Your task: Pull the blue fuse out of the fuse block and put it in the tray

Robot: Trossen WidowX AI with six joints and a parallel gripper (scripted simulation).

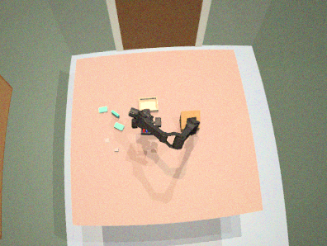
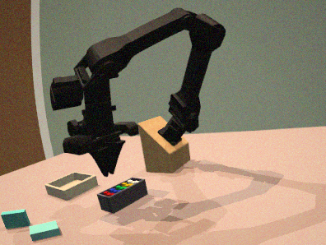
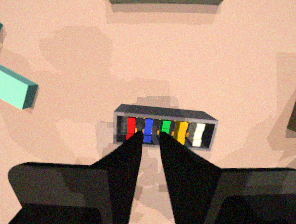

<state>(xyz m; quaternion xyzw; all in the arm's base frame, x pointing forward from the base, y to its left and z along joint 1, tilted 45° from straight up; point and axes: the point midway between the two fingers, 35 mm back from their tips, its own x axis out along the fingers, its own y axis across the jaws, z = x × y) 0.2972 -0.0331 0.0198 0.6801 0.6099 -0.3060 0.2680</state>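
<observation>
Overhead, narrowed pincer (image 3: 148,141) above blue fuse (image 3: 148,126), block rim (image 3: 165,110) apart.
</observation>
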